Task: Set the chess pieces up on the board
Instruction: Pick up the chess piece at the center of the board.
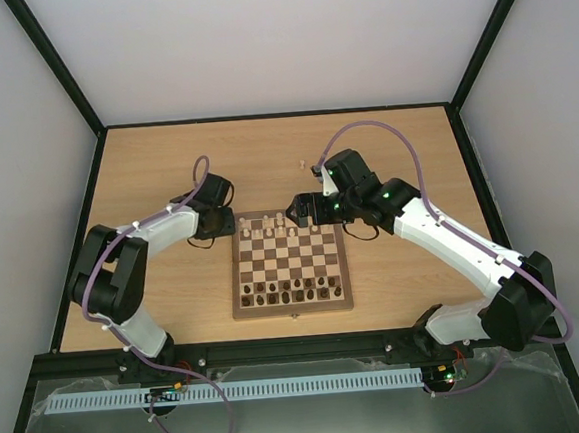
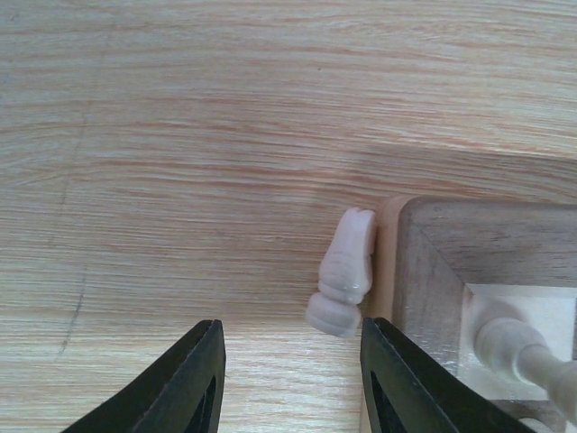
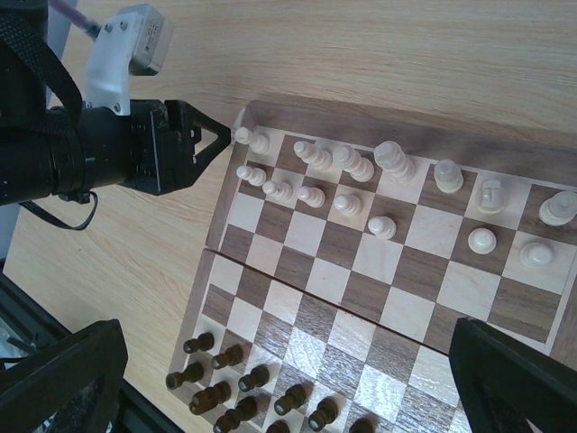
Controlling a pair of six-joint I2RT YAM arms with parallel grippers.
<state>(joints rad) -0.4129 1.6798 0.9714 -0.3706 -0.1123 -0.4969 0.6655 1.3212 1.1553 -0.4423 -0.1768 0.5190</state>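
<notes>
The board (image 1: 293, 302) lies at the table's centre. Cream chess pieces (image 1: 289, 232) stand in its far two rows, and dark ones fill the near rows. One cream piece (image 2: 345, 273) lies on its side on the table against the board's far left corner (image 2: 451, 236). My left gripper (image 2: 291, 343) is open and empty just short of it, low over the table; the top view shows it (image 1: 232, 224) at that corner. My right gripper (image 3: 288, 334) is open and empty above the board (image 3: 361, 271); the top view shows it (image 1: 292, 216) at the far edge.
Another small cream piece (image 1: 302, 162) lies on the bare table beyond the board. Dark pieces (image 3: 234, 388) stand along the near rows. A cream piece (image 2: 518, 350) stands on the corner square beside my left fingers. The left arm's wrist (image 3: 108, 153) sits close to the board's corner.
</notes>
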